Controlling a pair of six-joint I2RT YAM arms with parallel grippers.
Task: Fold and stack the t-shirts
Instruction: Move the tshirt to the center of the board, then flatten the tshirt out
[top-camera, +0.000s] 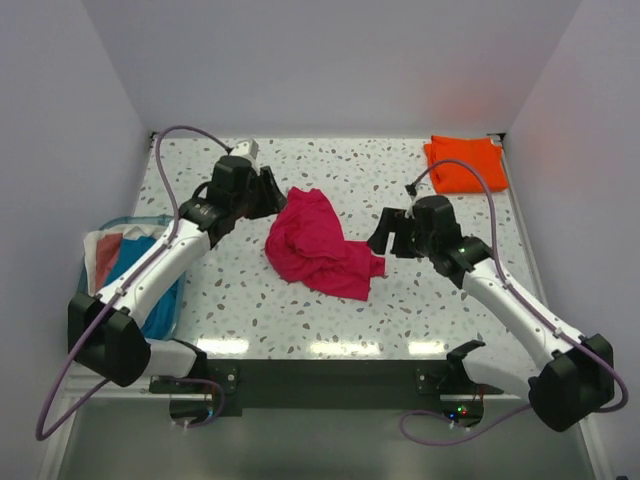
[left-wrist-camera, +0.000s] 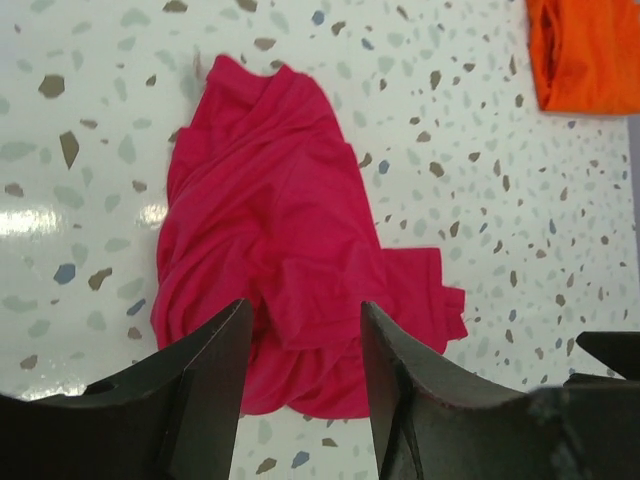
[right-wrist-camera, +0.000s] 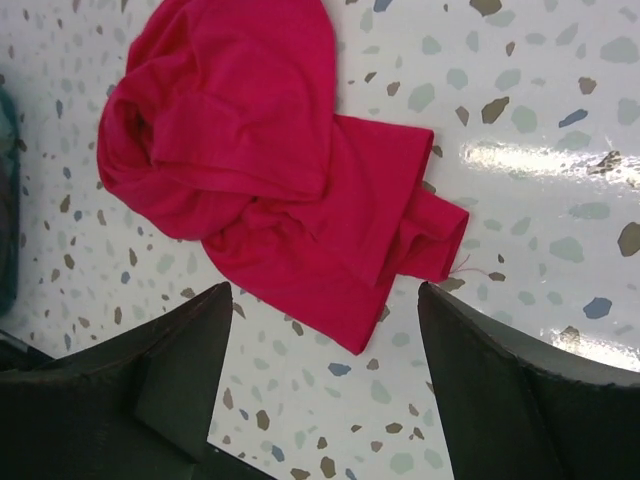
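Magenta t-shirt (top-camera: 318, 245) crumpled mid-desk; orange t-shirt (top-camera: 465, 163) folded at far-right corner. Left gripper (left-wrist-camera: 300, 365) & right gripper (right-wrist-camera: 325, 370) flank magenta, jaws apart, nothing held.

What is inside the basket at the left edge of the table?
The basket holds crumpled cloth in white, red and blue. The left arm crosses over it, so the rest is hidden.

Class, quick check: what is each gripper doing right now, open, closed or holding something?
Left gripper: open, empty, by the pink shirt.
Right gripper: open, empty.
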